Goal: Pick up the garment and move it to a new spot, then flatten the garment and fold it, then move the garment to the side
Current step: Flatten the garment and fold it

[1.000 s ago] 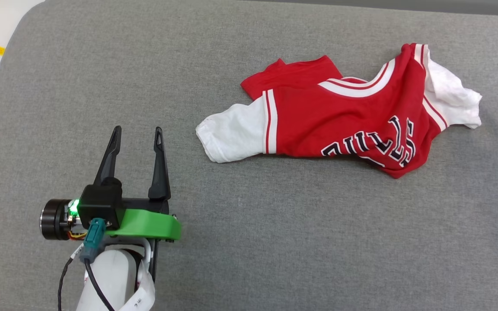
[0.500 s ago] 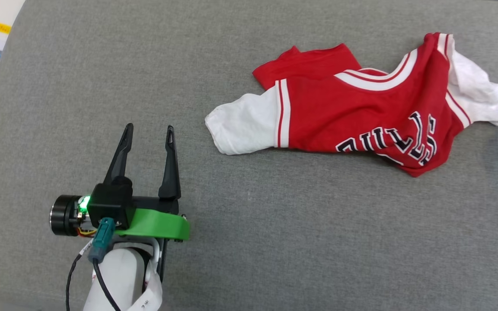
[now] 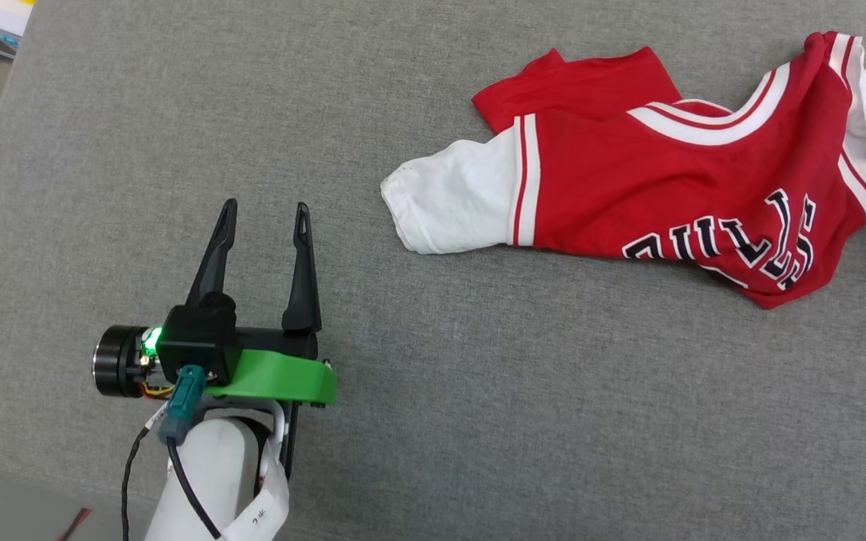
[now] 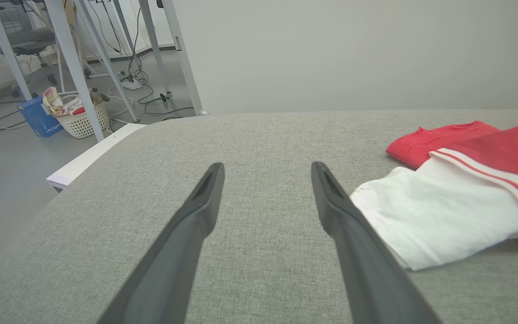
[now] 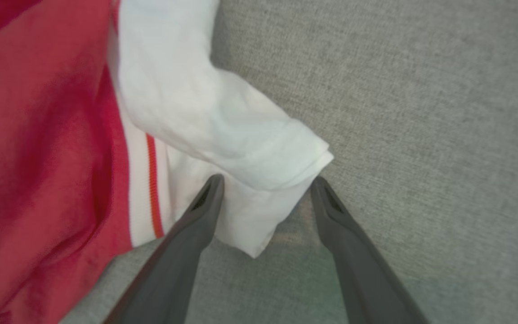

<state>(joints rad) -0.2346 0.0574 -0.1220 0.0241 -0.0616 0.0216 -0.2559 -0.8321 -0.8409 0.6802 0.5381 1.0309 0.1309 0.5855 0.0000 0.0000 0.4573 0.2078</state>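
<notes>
Garment (image 3: 628,195) lies crumpled on grey padded surface (image 3: 478,421), upper right in head view, white sleeves out at both ends, nothing on top of it. Left gripper (image 3: 266,205) over bare surface, jaws apart, empty, near the sleeve but clear of it; the left wrist view shows that sleeve just right of its fingers (image 4: 353,234). Right gripper (image 5: 267,179) jaws spread either side of the other sleeve's cuff, not closed on it. Off the table on the floor: white basket (image 4: 86,122) with mixed cloth items, contents unclear, blue box (image 4: 38,120) beside it, white frame legs (image 4: 74,63), loose cables (image 4: 151,92).
</notes>
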